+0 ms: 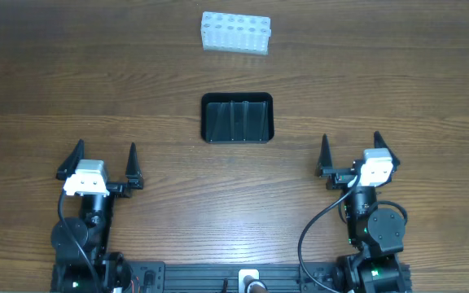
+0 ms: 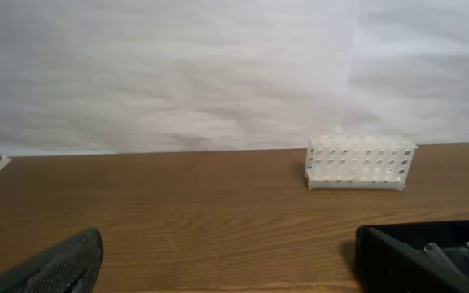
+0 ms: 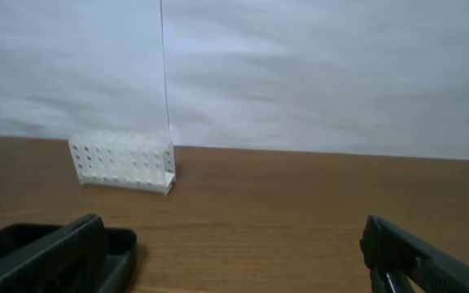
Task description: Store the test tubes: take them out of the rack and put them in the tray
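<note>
A white test tube rack (image 1: 234, 32) stands at the far middle of the wooden table; I cannot tell whether any tubes stand in it. The black tray (image 1: 206, 122) sits nearer, in the table's middle, with clear tubes (image 1: 236, 120) lying inside. My left gripper (image 1: 105, 155) rests open near the front left, well away from both. My right gripper (image 1: 351, 146) rests open at the front right, empty. The left wrist view shows the rack (image 2: 361, 163) and the tray (image 2: 381, 248) with tubes (image 2: 454, 254). The right wrist view shows the rack (image 3: 124, 161) beyond the tray's corner (image 3: 122, 244).
A white backdrop (image 2: 218, 73) hangs behind the table's far edge. Bare wood (image 1: 234, 195) lies between the tray and both arm bases.
</note>
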Tool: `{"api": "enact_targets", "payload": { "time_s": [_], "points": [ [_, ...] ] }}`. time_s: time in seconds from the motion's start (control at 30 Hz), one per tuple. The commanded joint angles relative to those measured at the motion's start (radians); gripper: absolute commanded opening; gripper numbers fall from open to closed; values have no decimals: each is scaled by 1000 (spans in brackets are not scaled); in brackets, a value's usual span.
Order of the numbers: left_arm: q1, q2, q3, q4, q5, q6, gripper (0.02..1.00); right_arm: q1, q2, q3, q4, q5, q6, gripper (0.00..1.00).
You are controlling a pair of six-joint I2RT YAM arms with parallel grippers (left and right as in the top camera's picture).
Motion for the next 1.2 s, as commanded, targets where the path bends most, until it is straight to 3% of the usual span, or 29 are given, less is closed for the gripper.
{"api": "enact_targets", "payload": {
  "time_s": [0.03,0.3,0.57,1.2],
  "points": [
    [6,-10,-5,2,10,14,1000,-6,-62,-50,8,-12,-3,993],
    [6,-10,-5,2,10,14,1000,-6,-187,-95,-109,-12,-4,993],
    [6,-10,-5,2,10,14,1000,-22,-225,-95,-227,54,-4,993],
    [6,-10,-5,2,10,14,1000,-96,-225,-95,-226,55,-4,991]
  ]
}}
